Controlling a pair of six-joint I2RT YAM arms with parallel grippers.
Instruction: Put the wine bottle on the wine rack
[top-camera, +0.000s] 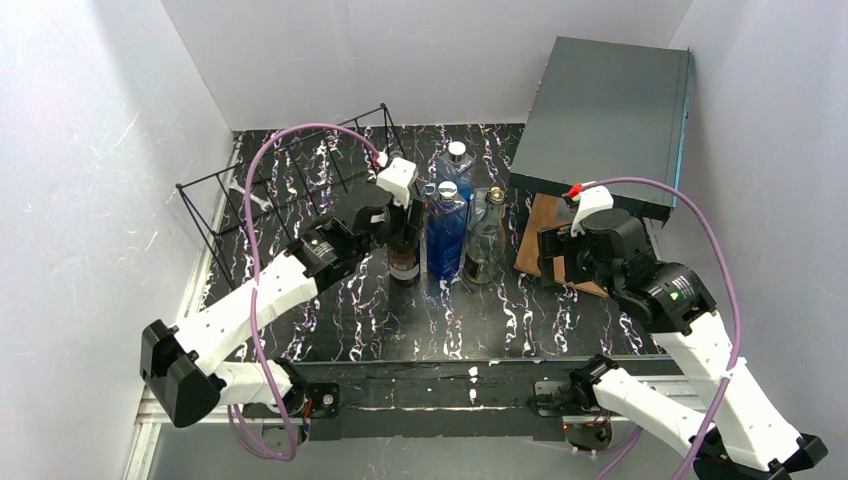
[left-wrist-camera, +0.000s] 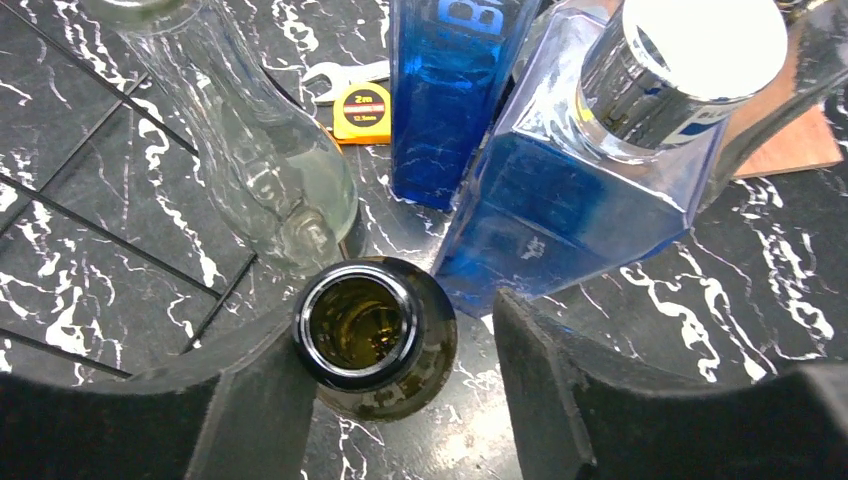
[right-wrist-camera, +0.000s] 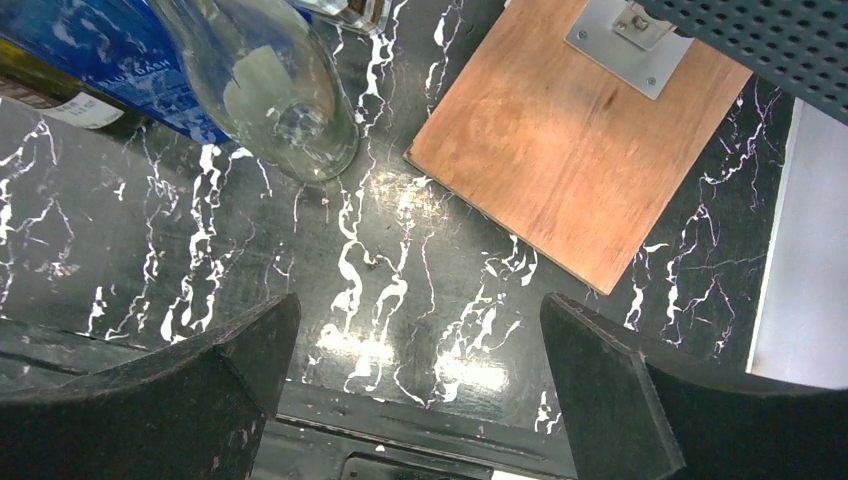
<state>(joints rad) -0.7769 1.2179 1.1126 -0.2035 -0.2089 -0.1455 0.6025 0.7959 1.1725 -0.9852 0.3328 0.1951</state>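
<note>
The wine bottle (top-camera: 404, 248) is dark olive glass with a label and stands upright at the table's middle. In the left wrist view its open mouth (left-wrist-camera: 362, 333) lies between my fingers. My left gripper (top-camera: 393, 218) (left-wrist-camera: 400, 340) is open around the neck. The left finger (left-wrist-camera: 250, 400) touches the bottle and the right finger (left-wrist-camera: 545, 380) stands apart from it. The wine rack (top-camera: 290, 180) is a black wire frame at the back left, and its wires (left-wrist-camera: 100, 210) also show in the left wrist view. My right gripper (top-camera: 556, 256) (right-wrist-camera: 420, 320) is open and empty over bare table.
Two blue bottles (top-camera: 446, 225) (left-wrist-camera: 570, 200) and a clear bottle (top-camera: 485, 240) (right-wrist-camera: 270, 100) stand just right of the wine bottle. Another clear bottle (left-wrist-camera: 265, 150) and a yellow tape measure (left-wrist-camera: 361, 112) lie nearby. A dark grey box (top-camera: 605, 110) on a wooden board (top-camera: 543, 235) (right-wrist-camera: 580, 140) stands at the back right.
</note>
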